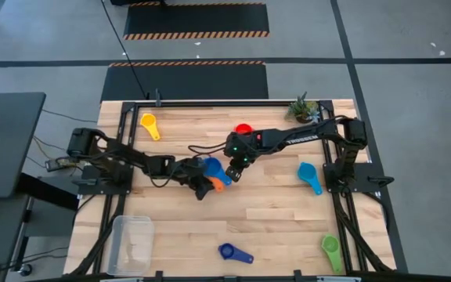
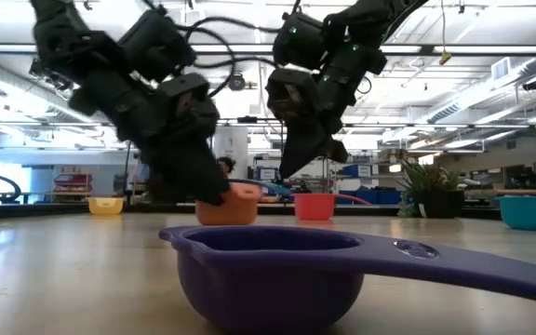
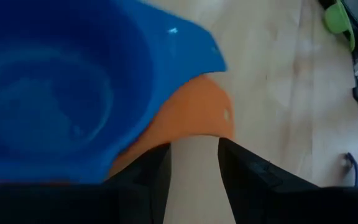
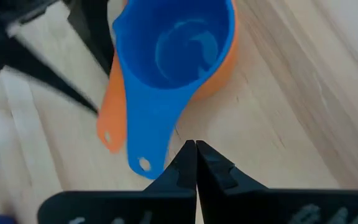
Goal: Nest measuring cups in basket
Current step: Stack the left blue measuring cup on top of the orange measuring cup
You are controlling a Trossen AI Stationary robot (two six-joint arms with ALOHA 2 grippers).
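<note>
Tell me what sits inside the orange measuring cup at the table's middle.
The blue cup is nested inside the orange cup, its handle lying beside the orange handle. The blue bowl is empty. The orange cup's inner floor is covered, so nothing beneath the blue cup can be seen.

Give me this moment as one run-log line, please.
blue cup nested in orange cup | left gripper open beside them | right gripper shut above | basket apart

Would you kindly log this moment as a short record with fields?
nested pair: blue cup sits inside orange cup, mid-table
left gripper: at the pair, jaws apart, astride nothing
right gripper: jaws shut, empty, just off the blue handle
basket: front left corner, no cups inside
loose cups: yellow, red, light blue, dark blue, green
</note>
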